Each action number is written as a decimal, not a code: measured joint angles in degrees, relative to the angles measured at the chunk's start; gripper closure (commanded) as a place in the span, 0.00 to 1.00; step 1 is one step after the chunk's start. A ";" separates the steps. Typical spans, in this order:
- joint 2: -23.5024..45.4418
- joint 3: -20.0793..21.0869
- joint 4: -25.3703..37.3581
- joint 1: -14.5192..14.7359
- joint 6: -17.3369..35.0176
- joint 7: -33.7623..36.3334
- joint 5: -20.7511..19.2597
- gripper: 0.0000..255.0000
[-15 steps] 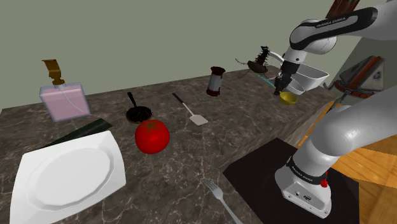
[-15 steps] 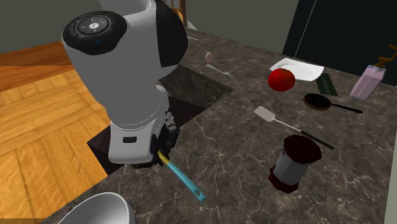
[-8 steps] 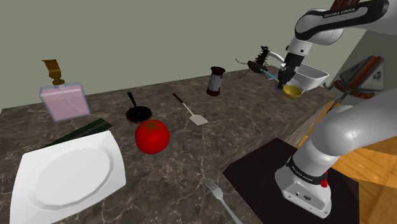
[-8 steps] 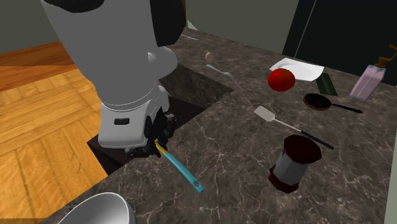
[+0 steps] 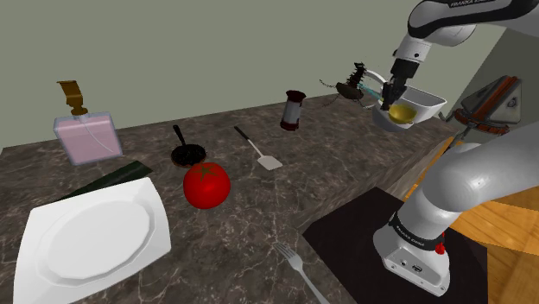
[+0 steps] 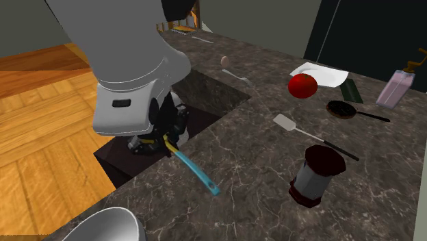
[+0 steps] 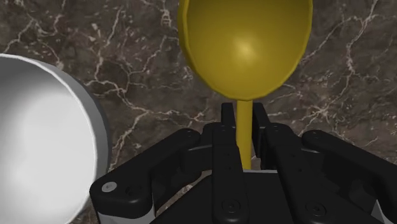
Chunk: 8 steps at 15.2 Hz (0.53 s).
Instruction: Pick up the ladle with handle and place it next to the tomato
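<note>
While the gripper (image 7: 243,130) clamps its 2 fingers on the yellow neck of the ladle (image 7: 245,44), the ladle hangs over the countertop's (image 7: 137,70) far corner beside a white bowl (image 7: 38,127), well apart from the tomato (image 5: 206,184).

Soft, even light falls from above. The dark marble bench (image 5: 345,173) reads dim, while the white plate (image 5: 86,233) and the pale bowl (image 7: 38,140) come out bright. A mild sheen sits on the ladle (image 7: 245,48). The tomato (image 5: 206,184) darkens toward its underside, and shadows are faint.
</note>
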 measured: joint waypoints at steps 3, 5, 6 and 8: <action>-0.24 0.44 1.75 0.06 -1.99 0.13 0.21 1.00; -0.36 1.81 1.35 0.69 -1.80 1.77 1.05 1.00; -0.40 2.83 1.02 1.17 -1.56 3.04 1.68 1.00; -0.08 4.66 0.87 2.25 -1.13 5.34 3.02 1.00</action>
